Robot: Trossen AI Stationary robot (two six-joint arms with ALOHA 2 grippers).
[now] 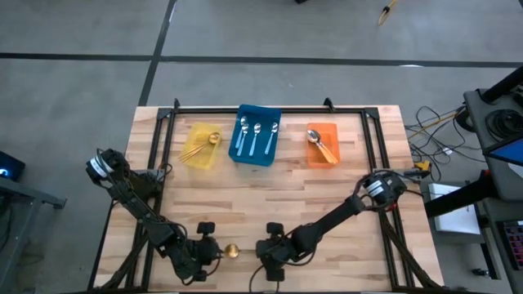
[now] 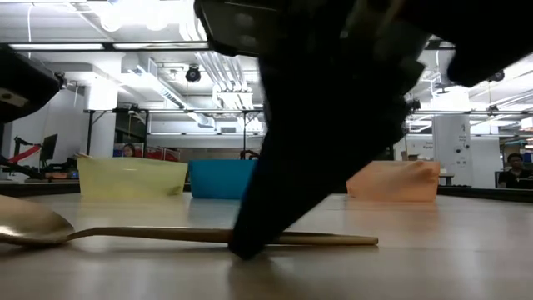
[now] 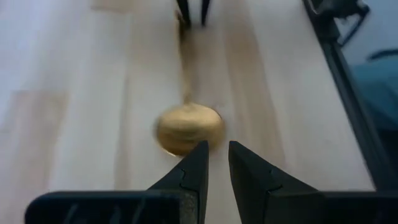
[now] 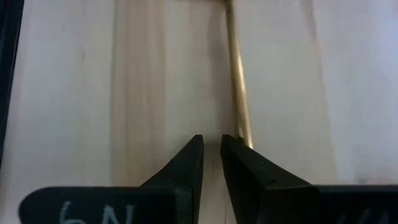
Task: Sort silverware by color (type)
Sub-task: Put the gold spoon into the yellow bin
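Claws (image 3: pixel 213 163) flank gold spoon (image 3: pixel 188 127): round bowl, thin handle.

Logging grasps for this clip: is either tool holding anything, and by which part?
Nothing is held. The gold spoon lies flat on the table between the left tool and right tool.

Robotics lab or open-plan workshop. Wooden counter (image 1: pixel 270 204) fitted with black metal frame (image 1: pixel 270 109), set on grey concrete floor (image 1: pixel 82 73) marked with lines. Loose cables (image 1: pixel 433 131) and equipment beside counter. Low view: exposed white ceiling ducts (image 2: pixel 166 79), strip lights (image 2: pixel 141 12), monitor (image 2: pixel 48 148), more workstations behind, person seated at far desk (image 2: pixel 516 167).
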